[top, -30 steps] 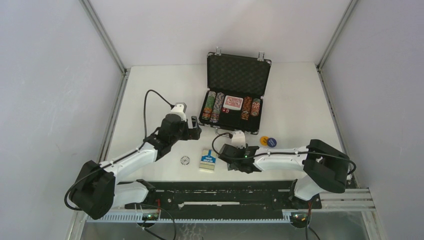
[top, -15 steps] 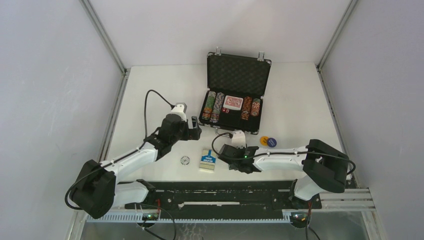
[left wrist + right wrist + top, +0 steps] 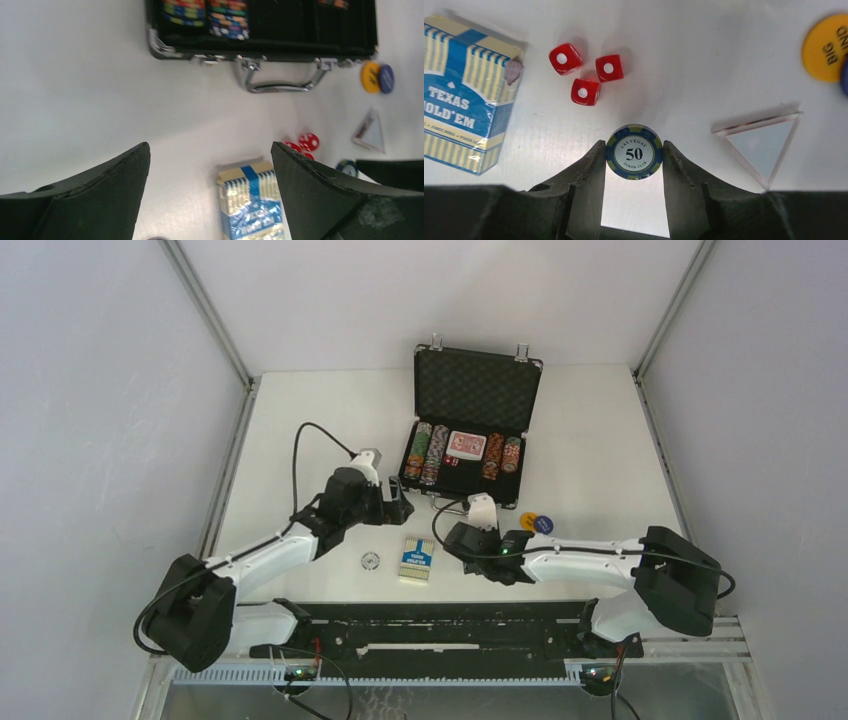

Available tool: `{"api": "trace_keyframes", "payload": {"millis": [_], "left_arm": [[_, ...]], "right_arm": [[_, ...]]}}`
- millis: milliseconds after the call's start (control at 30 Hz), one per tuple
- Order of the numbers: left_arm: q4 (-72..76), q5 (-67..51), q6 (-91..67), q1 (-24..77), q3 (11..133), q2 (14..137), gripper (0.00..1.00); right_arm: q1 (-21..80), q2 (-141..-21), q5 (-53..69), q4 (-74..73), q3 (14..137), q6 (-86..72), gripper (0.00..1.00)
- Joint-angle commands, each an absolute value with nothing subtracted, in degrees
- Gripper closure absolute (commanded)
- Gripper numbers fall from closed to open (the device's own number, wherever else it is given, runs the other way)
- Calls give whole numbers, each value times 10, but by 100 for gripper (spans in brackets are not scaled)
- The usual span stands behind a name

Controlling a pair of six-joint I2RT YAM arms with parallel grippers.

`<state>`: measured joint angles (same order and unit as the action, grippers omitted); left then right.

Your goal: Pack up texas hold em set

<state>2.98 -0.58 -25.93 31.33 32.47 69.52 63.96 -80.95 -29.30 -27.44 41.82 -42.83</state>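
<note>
Blue-and-green poker chip marked 50 (image 3: 634, 152) sits pinched by its rim in the right end effector (image 3: 634, 150), one finger tight on each side, not far from the near edge of the bench. My guess is the rim grip is deliberate: held that way, it can slot in beside the chip rows already standing in the small black briefcase (image 3: 475, 390).

That case lies open toward the far edge, foam lid tipped back, silver handle facing the arms. That's handy, since nothing has to reach over the lid.

The left end effector (image 3: 210, 147) is spread wide with nothing in it. It hangs just left of the case handle, farther back than the blue-and-yellow card box (image 3: 252, 205), so I'd bet that's its next target.

Still loose around the middle of the near edge:
- three red dice (image 3: 586, 75)
- a clear triangle piece (image 3: 764, 142)
- a yellow round button (image 3: 826, 47) with a blue one touching it
- a small pale disc (image 3: 371, 561) left of the card box

The bench (image 3: 300, 420) is plain matte white. Pale walls (image 3: 100, 390) close it in on three sides, and a black rail (image 3: 440, 625) at the near edge carries the arm bases.
</note>
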Motion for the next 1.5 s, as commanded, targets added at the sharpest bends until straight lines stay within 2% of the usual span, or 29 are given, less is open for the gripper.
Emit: {"api": "trace_keyframes", "payload": {"millis": [0,467,1033,1467], "left_arm": [[66,-142,-286,317,362,716,6],[129,-334,-329,355,388,764,14],[224,-421,-390,356,409,866,22],[240,-470,-398,362,402,901,34]], "right_arm": [[631,-778,-328,-238,416,-363,58],[629,-673,-294,-112,370,-211,59],[675,-645,-248,-79,370,-167,58],[676,-645,-251,-76,374,-162,58]]}}
